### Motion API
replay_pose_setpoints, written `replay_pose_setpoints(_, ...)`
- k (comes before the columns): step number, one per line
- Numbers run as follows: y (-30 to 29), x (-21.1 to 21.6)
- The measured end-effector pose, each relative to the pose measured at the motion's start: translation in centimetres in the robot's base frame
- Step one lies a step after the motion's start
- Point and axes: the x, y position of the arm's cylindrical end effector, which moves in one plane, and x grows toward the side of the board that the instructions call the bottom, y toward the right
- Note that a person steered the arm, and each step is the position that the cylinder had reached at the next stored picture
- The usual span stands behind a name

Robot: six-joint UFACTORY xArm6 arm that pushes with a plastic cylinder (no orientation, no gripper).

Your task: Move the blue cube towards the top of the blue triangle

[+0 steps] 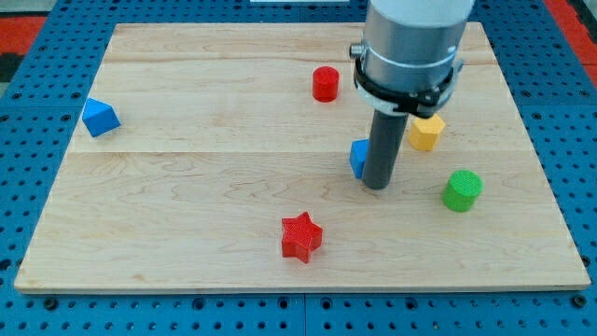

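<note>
**Rod tip beside a blue cube on a wooden tabletop**

Where the dark rod comes down from the grey arm, my tip (376,185) rests on the pale wooden tabletop (187,205), right of centre in the view. This tool is a plain rod with nothing to open or clamp. Touching its left side, and partly hidden behind it, sits the small blue plastic cube (358,158). Far off at the view's left edge of the board lies the blue plastic triangle (99,117), well apart from the cube. A red plastic cylinder (326,83) stands toward the view's top, left of the arm. Just right of the rod, partly covered by the arm, is a yellow plastic block (426,133), its shape unclear. A green plastic cylinder (462,189) stands lower right, and a red plastic star (300,236) lies toward the view's bottom.
</note>
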Motion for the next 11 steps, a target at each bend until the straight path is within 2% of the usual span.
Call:
replay_pose_setpoints(2,0.3,-1.4)
replay_pose_setpoints(4,4.2,-3.5)
replay_pose_setpoints(5,3.3,-4.3)
replay_pose_setpoints(11,-15.1,-3.3)
